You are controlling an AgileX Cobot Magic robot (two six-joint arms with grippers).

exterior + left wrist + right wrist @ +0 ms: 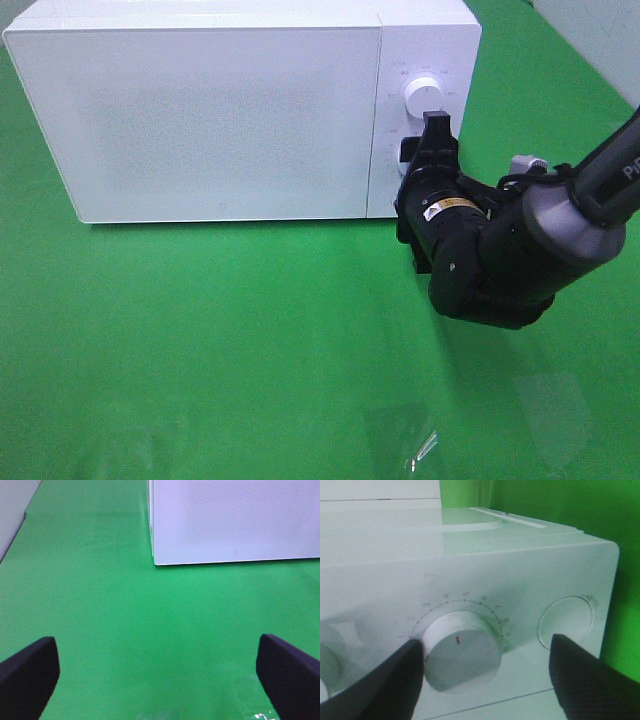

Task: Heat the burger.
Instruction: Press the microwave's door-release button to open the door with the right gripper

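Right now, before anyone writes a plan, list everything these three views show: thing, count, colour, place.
Microwave: one, white, door shut, at the table's back.
Upper dial: one, white, on the microwave's right-hand panel.
Lower dial: one, white, red mark, below it.
Round button: one, white, beside the lower dial.
Table cover: one, green, under everything.
Clear scrap: one, transparent, near the front edge.
Left gripper: one, black, open, above the cover.
Right gripper: one, black, open, around the lower dial.

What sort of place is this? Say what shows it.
Probably a robot test bench, not a kitchen: a white microwave alone on a green table, a robot arm at its dial.
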